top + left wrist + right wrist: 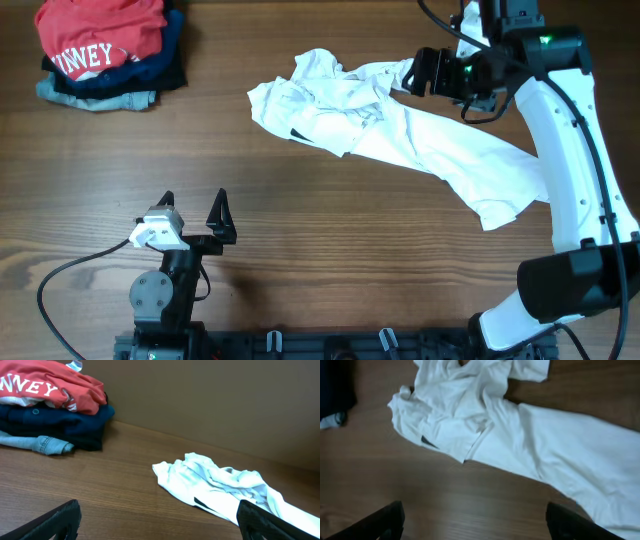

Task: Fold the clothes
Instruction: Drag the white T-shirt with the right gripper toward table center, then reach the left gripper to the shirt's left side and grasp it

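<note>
Sprawling T-shirt [430,135], edges on bare tabletop [330,230].

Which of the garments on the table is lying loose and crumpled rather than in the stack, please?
The white T-shirt, sprawled by the right gripper; the red shirt and the darker garments beneath it sit piled at the far-left corner.

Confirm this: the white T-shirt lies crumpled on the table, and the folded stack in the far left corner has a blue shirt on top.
One point is wrong: a red shirt with white letters tops the stack, not a blue one; the overhead view shows it. The white T-shirt does lie crumpled on the table.
</note>
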`<action>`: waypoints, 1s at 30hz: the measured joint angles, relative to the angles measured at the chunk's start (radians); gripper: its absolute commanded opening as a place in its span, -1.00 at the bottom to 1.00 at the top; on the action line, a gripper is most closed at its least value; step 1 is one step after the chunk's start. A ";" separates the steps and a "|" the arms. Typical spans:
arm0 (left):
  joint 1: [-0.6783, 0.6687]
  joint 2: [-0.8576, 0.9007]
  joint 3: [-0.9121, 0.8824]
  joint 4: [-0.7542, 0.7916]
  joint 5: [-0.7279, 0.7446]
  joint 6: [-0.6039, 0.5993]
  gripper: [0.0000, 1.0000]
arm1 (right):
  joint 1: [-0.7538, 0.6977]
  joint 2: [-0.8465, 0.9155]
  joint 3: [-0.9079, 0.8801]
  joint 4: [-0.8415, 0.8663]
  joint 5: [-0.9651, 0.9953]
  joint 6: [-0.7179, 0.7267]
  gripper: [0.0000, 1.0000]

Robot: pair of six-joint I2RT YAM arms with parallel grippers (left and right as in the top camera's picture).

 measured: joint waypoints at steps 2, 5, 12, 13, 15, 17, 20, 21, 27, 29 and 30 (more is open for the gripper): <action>0.000 0.000 0.000 0.000 0.000 0.000 0.99 | 0.008 -0.001 0.000 -0.022 -0.016 0.006 0.76; 0.000 0.000 -0.001 0.025 0.002 -0.001 0.99 | 0.032 -0.008 0.000 -0.058 -0.027 0.012 0.76; 0.000 0.001 0.004 0.184 0.315 -0.093 0.99 | 0.053 -0.160 0.000 -0.191 0.087 0.091 0.80; 0.000 0.002 0.015 0.176 0.346 -0.106 0.99 | 0.053 -0.176 0.000 -0.191 0.103 0.103 0.82; 0.000 0.025 0.066 0.132 0.399 -0.122 0.99 | 0.053 -0.217 0.000 -0.191 0.135 0.129 0.87; 0.000 0.106 0.202 0.042 0.418 -0.109 0.99 | 0.053 -0.235 0.000 -0.195 0.149 0.142 0.89; -0.002 0.422 0.551 -0.269 0.439 -0.023 0.99 | 0.053 -0.236 0.000 -0.213 0.161 0.152 0.94; -0.005 0.541 0.684 -0.392 0.440 0.012 0.99 | 0.053 -0.236 0.000 -0.214 0.163 0.155 0.99; -0.212 1.128 1.270 -0.771 0.304 0.098 1.00 | 0.053 -0.236 0.000 -0.211 0.167 0.158 0.99; -0.335 1.261 1.328 -0.725 0.244 0.105 1.00 | 0.053 -0.236 0.000 -0.209 0.167 0.158 0.99; -0.372 1.308 1.332 -0.703 0.239 0.105 1.00 | 0.053 -0.236 0.000 -0.209 0.167 0.158 0.99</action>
